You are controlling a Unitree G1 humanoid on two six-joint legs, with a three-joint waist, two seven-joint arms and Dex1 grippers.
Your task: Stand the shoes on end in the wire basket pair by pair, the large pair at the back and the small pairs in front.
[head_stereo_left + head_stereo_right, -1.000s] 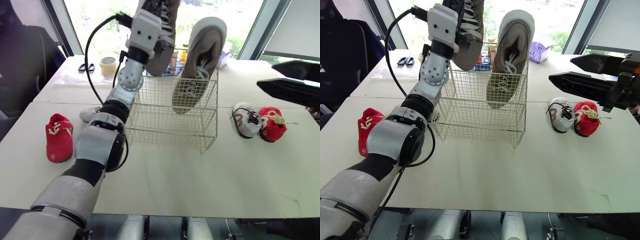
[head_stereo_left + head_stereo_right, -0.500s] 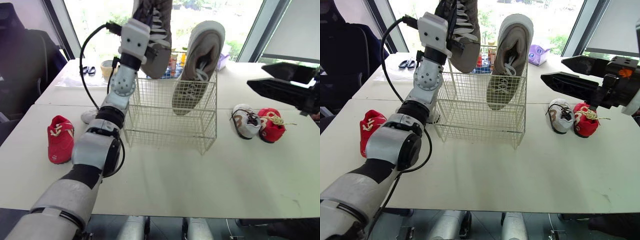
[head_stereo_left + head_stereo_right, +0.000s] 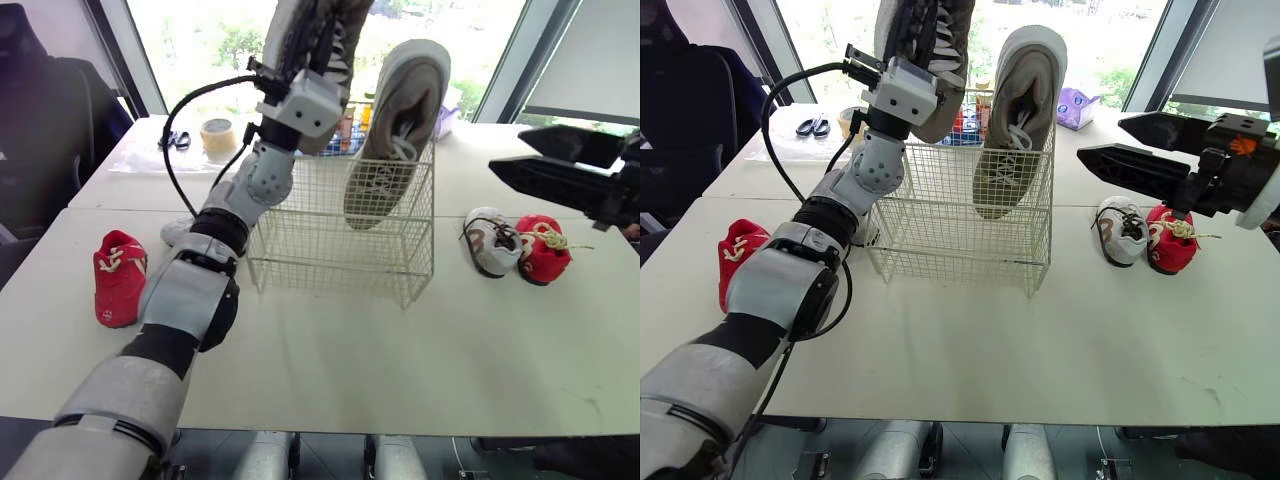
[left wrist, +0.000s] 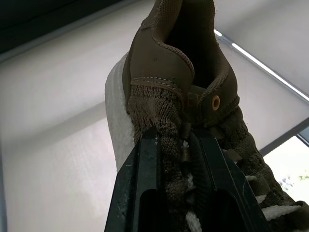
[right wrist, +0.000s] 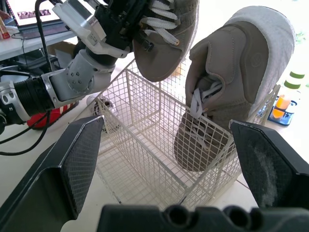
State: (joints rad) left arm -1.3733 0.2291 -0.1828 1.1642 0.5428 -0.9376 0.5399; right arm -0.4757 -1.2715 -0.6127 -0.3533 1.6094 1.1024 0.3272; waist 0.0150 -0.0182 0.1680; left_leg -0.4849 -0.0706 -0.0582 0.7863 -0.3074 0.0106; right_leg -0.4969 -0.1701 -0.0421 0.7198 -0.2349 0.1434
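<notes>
On the bench (image 3: pixel 400 370), the basket (image 3: pixel 340 240) has one large shoe (image 3: pixel 395 130) standing on end at its 1 o'clock corner. The left hand (image 4: pixel 176 145) is clamped on the second shoe (image 5: pixel 166 48), toe down above the 11 o'clock corner. Best to lower it straight, clear of the rim, beside the first. The right hand (image 3: pixel 1100 138) hangs spread at 3 o'clock, near two small shoes (image 3: pixel 490 240).

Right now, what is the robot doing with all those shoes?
The left gripper is shut on a large brown sneaker, holding it toe down above the wire basket. The matching sneaker stands on end at the basket's right side. The right gripper hovers open near a small white shoe and a small red shoe on the table. Another red shoe lies on the left.
</notes>
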